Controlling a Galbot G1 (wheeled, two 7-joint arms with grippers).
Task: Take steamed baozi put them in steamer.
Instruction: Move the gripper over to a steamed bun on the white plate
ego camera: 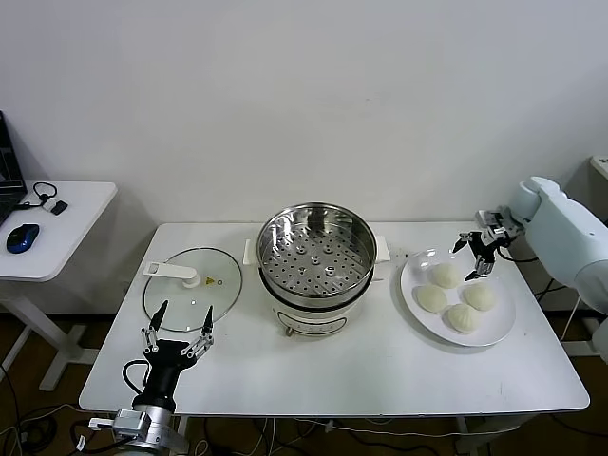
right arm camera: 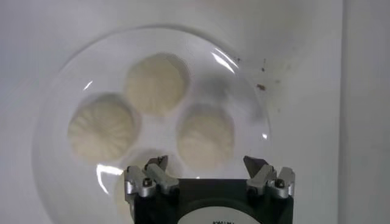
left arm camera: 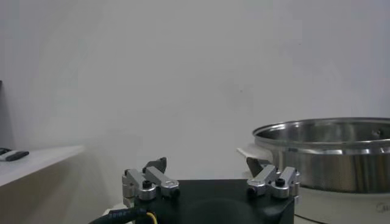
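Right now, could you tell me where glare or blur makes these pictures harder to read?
Head view: even light, sharp; the steamer mirrors brightly. Right wrist view: soft focus, white glare streaks on the plate rim, baozi pleats faint. Left wrist view: dim, hazy, the left gripper dark against the wall.

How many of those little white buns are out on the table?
4, all on the white plate right of the steamer: back, left, right, front. None looks hidden.

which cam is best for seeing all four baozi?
Head view: all four baozi sit unobstructed on the plate. Right wrist view shows three baozi clearly, the fourth mostly hidden behind the right tool. Left wrist view shows none.
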